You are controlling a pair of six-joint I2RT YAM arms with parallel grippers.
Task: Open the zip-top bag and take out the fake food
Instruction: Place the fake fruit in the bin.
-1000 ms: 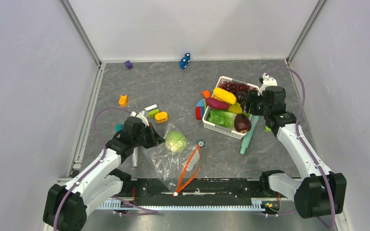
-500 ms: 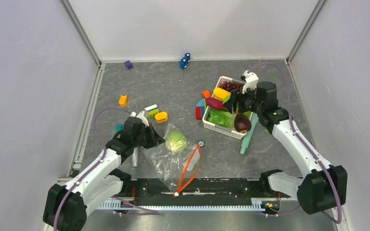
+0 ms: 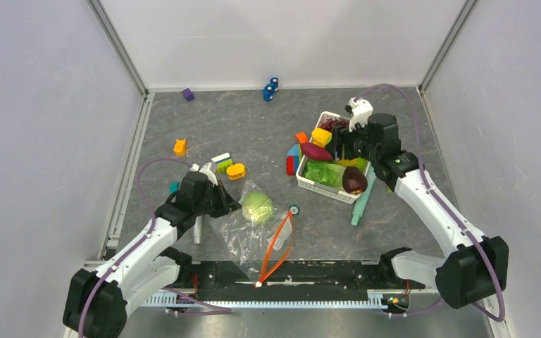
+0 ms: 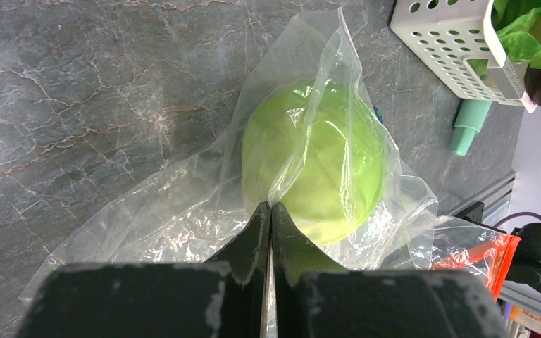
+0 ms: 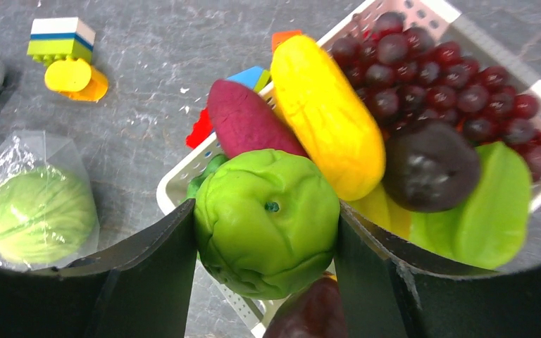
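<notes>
The zip-top bag [image 3: 248, 238] lay left of the basket [image 3: 316, 187], apparently unzipped, with the cabbage [image 3: 257, 206] inside. The left gripper [image 4: 269, 224] pinched its plastic. The right gripper [image 5: 265, 243] clasped a green fruit [image 5: 268, 211] over the basket. Only the cabbage seemed left.

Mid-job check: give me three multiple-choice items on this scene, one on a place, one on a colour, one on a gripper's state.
1. Where is the cabbage?
A. in the basket
B. in the right gripper
C. inside the bag

2. What colour is the bag's zipper strip?
A. red-orange
B. blue
C. black

3. How do the left gripper's jaws stand?
A. wide open
B. shut on the bag's film
C. shut on a block

Answers:
1. C, the cabbage shows through crinkled film that wraps it.
2. A, the strip shows orange at the bag's mouth.
3. B, the jaws meet with film pinched between them.
</notes>
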